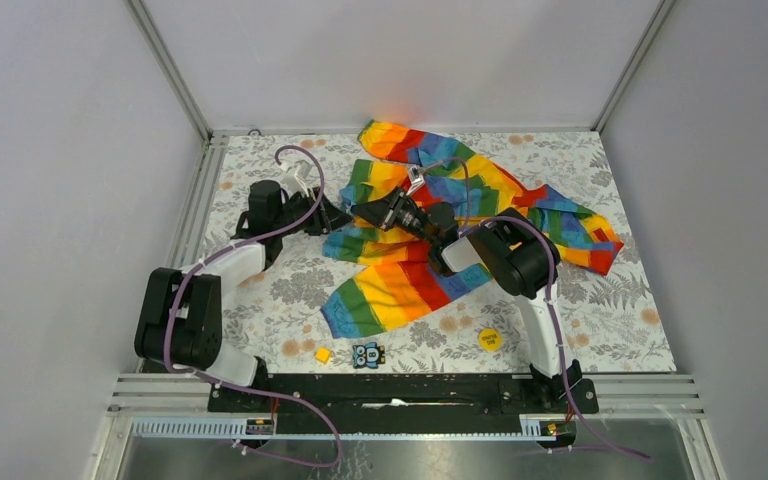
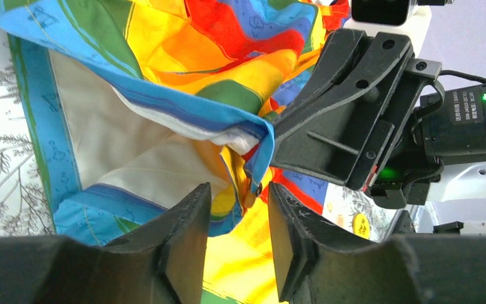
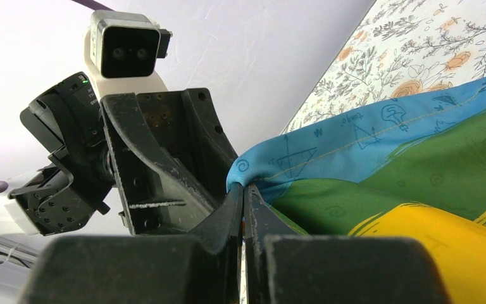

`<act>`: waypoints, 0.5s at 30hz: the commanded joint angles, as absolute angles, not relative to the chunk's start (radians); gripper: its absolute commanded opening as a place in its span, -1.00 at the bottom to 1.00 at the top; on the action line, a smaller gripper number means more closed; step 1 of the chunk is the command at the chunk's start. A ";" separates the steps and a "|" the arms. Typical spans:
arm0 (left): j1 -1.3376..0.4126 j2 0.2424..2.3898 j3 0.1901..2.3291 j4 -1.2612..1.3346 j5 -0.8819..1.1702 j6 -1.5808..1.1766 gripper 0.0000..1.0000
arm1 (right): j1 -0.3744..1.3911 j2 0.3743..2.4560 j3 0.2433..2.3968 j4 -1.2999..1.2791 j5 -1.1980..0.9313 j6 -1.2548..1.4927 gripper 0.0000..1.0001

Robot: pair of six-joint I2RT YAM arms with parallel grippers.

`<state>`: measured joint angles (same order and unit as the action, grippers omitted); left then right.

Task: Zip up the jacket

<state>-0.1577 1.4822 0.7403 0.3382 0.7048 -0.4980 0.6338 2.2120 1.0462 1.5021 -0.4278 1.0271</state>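
The jacket point(image 1: 410, 285) lies crumpled across the middle of the flower-patterned table point(image 1: 290, 300), one sleeve flung toward the far edge and another out to the right; its pale lining shows where the front is folded back. Both arms meet at its left side; the right gripper point(image 3: 243, 190) has its fingers pressed tight together on the blue hem, a pinch of fabric bunched at the tips. The left gripper point(image 2: 235, 196) faces it from just beside, fingers parted by a modest gap and holding nothing; the blue edge hangs just beyond the tips, and I cannot tell whether it touches them. Near the front edge sit a yellow cube point(image 1: 323, 354) and a yellow disc point(image 1: 489, 338).
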 commanded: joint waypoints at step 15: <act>-0.168 1.534 0.808 0.468 0.696 -0.523 -0.39 | 0.650 2.209 1.086 1.678 -0.422 1.039 -1.00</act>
<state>-0.1650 1.5249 0.7662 0.3801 0.7025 -0.5137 0.6338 2.2120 1.0477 1.5021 -0.4274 1.0298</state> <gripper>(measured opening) 0.322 0.018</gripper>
